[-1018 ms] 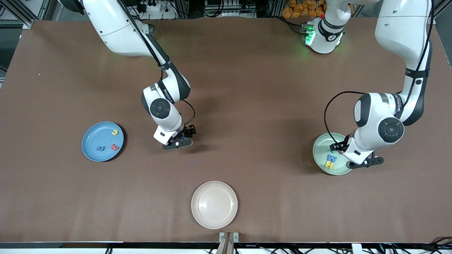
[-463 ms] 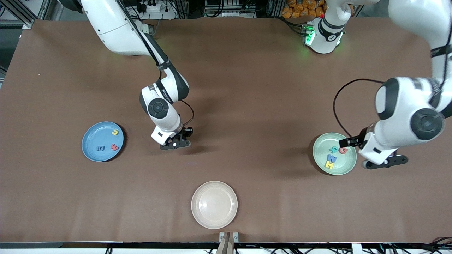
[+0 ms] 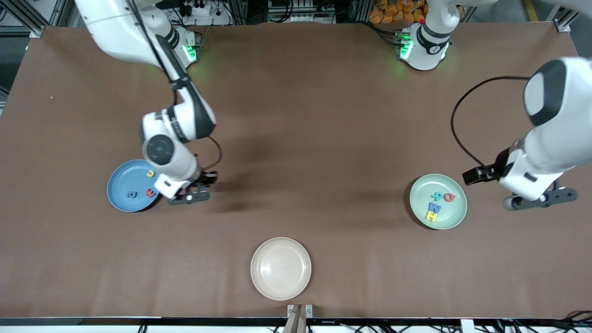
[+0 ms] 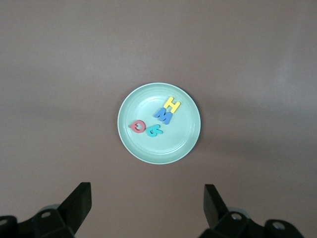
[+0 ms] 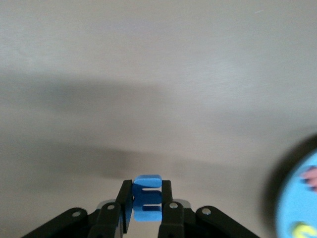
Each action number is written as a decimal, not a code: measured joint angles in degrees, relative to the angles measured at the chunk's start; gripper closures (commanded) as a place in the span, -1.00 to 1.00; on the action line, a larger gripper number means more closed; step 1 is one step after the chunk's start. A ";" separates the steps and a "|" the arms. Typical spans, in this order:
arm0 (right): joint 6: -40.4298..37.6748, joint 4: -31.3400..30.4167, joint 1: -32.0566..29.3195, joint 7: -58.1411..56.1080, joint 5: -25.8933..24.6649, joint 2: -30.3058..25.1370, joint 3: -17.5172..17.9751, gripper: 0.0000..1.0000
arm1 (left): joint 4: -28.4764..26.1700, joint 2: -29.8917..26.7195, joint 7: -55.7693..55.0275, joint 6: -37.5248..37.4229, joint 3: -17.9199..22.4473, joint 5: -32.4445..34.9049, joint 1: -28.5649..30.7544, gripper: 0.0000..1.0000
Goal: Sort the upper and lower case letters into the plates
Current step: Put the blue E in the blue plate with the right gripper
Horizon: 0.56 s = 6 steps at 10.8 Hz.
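Note:
The sky blue plate holds a yellow, a red and a blue letter. My right gripper hangs over the table just beside it, toward the left arm's end. It is shut on a blue E-shaped letter, and the plate's rim shows at the edge of the right wrist view. The mint green plate holds several letters: yellow H, blue, teal, red. My left gripper is open and empty over bare table beside it, fingers wide apart.
A cream-white plate lies empty near the table's front edge, midway between the arms. The brown table top between the plates carries nothing else. The arms' bases stand at the table's back edge.
My right gripper has travelled from mid-table to beside the blue plate. My left gripper has drawn off the green plate toward its own end, uncovering the red and teal letters.

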 measured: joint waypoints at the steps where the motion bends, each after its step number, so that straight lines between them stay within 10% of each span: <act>1: -1.31 -0.14 -2.10 -4.97 0.00 -1.01 -0.56 1.00 | 0.08 -2.19 0.00 -0.83 0.02 0.00 0.06 -1.00; 6: -2.32 -2.56 -15.46 -29.73 -0.02 -2.28 -1.10 1.00 | 0.02 -10.51 0.47 -7.91 -0.01 0.00 0.45 -1.00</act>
